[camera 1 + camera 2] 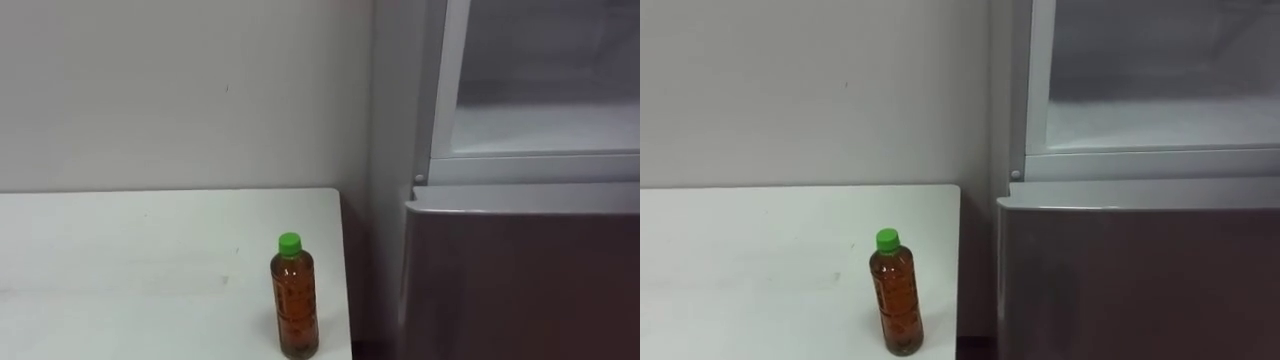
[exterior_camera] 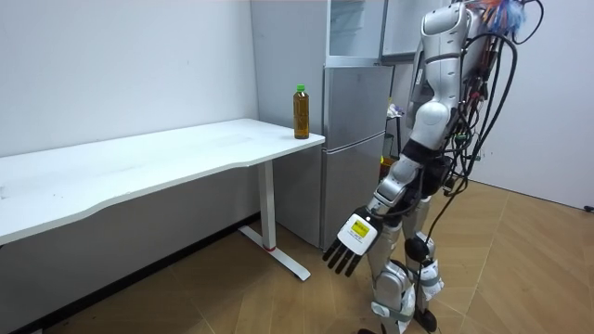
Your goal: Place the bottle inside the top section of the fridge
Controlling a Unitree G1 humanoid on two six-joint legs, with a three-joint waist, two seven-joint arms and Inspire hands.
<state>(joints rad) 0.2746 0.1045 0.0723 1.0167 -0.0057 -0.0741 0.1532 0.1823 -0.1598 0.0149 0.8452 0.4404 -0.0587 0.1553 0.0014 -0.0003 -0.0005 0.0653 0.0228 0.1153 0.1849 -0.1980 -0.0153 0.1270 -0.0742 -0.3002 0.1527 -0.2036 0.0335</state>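
A clear bottle (image 1: 295,300) of brown drink with a green cap stands upright on the white table (image 1: 120,270), close to its right front corner. Right of the table stands the grey fridge (image 1: 520,280); its upper compartment (image 1: 545,125) is open and shows a white inside. In the room view the bottle (image 2: 301,112) is on the table end next to the fridge (image 2: 353,139). I stand on the floor a step back from the fridge. My left hand (image 2: 351,239) hangs low at my side with straight fingers, holding nothing, far from the bottle.
A narrow gap separates the table edge from the fridge side. The white wall (image 1: 180,90) runs behind the table. The long table top (image 2: 139,162) stretches away to the room view's left, over a wooden floor (image 2: 278,301).
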